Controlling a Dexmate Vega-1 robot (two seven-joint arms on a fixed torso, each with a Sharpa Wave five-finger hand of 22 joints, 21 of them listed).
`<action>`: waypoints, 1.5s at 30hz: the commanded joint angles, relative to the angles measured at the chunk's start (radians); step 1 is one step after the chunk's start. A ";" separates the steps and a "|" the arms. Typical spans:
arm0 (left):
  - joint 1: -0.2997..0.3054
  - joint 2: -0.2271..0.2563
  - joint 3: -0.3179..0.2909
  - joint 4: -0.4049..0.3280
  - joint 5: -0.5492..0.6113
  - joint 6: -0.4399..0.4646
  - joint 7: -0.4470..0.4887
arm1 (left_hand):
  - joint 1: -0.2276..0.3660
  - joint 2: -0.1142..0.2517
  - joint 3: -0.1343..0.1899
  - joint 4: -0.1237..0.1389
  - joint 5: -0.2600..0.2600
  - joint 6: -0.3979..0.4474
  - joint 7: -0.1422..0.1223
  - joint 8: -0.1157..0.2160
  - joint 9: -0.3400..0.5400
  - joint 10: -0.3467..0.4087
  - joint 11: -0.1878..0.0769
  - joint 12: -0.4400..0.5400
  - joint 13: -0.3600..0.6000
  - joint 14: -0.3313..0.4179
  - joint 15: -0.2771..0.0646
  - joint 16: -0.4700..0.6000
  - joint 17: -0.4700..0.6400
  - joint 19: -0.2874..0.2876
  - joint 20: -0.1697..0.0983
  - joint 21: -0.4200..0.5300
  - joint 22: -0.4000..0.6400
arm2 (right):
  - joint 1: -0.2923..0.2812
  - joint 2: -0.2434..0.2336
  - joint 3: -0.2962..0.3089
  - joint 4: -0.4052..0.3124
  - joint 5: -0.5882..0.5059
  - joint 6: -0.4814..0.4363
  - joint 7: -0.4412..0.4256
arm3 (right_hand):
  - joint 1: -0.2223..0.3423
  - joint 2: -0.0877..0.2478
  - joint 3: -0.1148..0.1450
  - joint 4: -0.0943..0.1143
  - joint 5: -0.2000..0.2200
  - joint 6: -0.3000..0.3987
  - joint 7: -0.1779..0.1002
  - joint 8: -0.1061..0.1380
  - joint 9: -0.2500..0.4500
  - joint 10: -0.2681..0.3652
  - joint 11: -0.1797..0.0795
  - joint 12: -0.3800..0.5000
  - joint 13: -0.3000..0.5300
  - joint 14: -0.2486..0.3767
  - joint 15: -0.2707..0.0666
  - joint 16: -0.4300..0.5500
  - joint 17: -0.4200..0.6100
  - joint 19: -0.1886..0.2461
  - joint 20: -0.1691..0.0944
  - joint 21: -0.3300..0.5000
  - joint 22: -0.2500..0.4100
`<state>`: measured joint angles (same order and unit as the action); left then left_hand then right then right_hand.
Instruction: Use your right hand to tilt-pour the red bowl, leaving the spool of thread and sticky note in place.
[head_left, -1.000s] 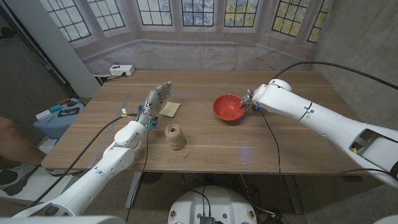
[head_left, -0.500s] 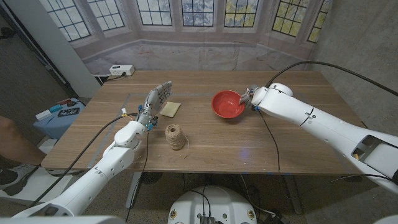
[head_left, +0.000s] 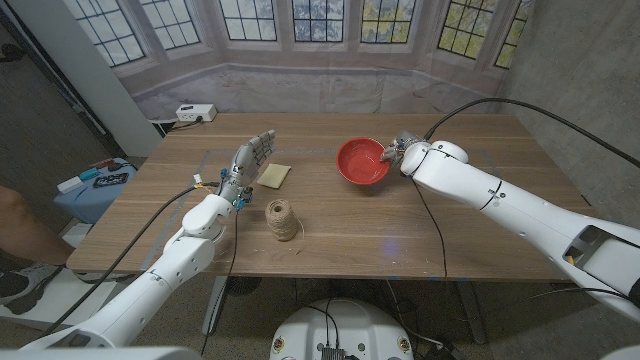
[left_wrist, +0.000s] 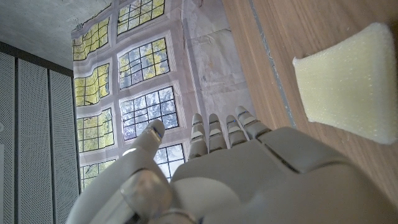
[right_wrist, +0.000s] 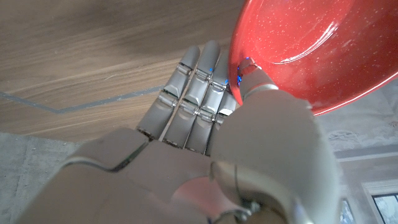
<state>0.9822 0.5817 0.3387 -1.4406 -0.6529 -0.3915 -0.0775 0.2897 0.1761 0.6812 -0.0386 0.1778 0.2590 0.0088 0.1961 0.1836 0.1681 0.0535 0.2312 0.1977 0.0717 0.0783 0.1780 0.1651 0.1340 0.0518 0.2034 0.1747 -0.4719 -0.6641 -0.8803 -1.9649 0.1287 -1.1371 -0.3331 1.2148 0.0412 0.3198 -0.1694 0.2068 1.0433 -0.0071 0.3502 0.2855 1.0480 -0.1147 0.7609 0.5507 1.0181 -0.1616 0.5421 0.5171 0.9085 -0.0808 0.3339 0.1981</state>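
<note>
— Wooden worktop (head_left: 330, 235) under a bay of painted windows; run me across it from the left.

— Robot's left hand (head_left: 250, 160) first, raised over the left part of the worktop, fingers straight and apart, holding nothing. Just beside it lies the yellow sponge (head_left: 275, 175), flat on the wood. Nearer the front edge stands the spool of thread (head_left: 282, 219), upright. Neither is touched by anything.

— And the bowl?

— Red bowl (head_left: 362, 160) sits right of centre toward the back, with the right hand (head_left: 398, 153) gripping its right rim. In the right wrist view the thumb presses the outer wall and the fingers (right_wrist: 193, 87) lie beside the bowl. It looks tipped, its opening turned toward the camera and slightly left.

— So how far along?

— I'd judge the grasp done and the tilt under way; finishing the pour and setting the bowl level are left.

— Anything unclear?

— Whether the base is off the wood I cannot tell. I can make out nothing inside the bowl. The arm covers most of the right hand in the head view.
</note>
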 joint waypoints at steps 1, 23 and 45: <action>0.008 0.007 -0.003 -0.014 0.004 0.006 0.007 | 0.013 0.003 -0.002 -0.003 0.005 0.010 0.003 -0.003 0.005 0.006 0.003 0.003 0.003 0.005 0.003 0.004 0.005 0.002 0.006 -0.002 0.002 | -0.072 0.018 0.032 -0.013 -0.072 0.077 -0.080 | 0.015 -0.001 0.001 0.005 -0.002 0.010 -0.003 0.006 0.005 0.007 -0.003 0.001 0.002 0.010 -0.071 0.000 0.006 0.006 -0.005 0.007 0.001; 0.008 0.014 -0.006 -0.019 0.007 0.003 0.003 | 0.017 0.004 -0.003 -0.004 0.005 0.014 0.001 -0.003 0.006 0.007 0.002 0.002 0.003 0.005 0.003 0.003 0.005 0.003 0.005 -0.002 0.002 | -0.163 0.071 0.076 0.004 -0.190 0.186 -0.171 | 0.017 0.001 -0.004 0.010 -0.004 0.009 -0.007 0.004 0.004 0.006 -0.007 0.000 0.004 0.020 -0.070 -0.014 0.020 0.005 -0.009 0.018 0.003; 0.025 0.027 -0.015 -0.037 0.008 0.006 0.013 | 0.020 0.004 -0.004 -0.004 0.005 0.016 -0.001 -0.003 0.006 0.008 0.001 0.000 0.004 0.006 0.003 0.003 0.005 0.003 0.005 -0.003 0.002 | -0.238 0.147 0.101 0.067 -0.313 0.301 -0.271 | 0.020 0.005 -0.008 0.012 -0.006 0.008 -0.009 0.003 0.005 0.003 -0.010 -0.001 0.010 0.026 -0.071 -0.029 0.037 0.002 -0.011 0.029 0.004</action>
<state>0.9997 0.6035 0.3277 -1.4704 -0.6453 -0.3872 -0.0695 0.2987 0.1775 0.6784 -0.0414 0.1778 0.2680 0.0107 0.1961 0.1836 0.1679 0.0536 0.2312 0.1976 0.0715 0.0785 0.1780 0.1651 0.1340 0.0517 0.2035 0.1746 -0.6775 -0.5566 -0.7915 -1.9303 -0.1313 -0.8875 -0.5594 1.2240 0.0400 0.3115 -0.1611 0.2032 1.0482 -0.0121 0.3511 0.2859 1.0488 -0.1181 0.7607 0.5584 1.0383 -0.1708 0.5159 0.5495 0.9099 -0.0899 0.3552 0.1978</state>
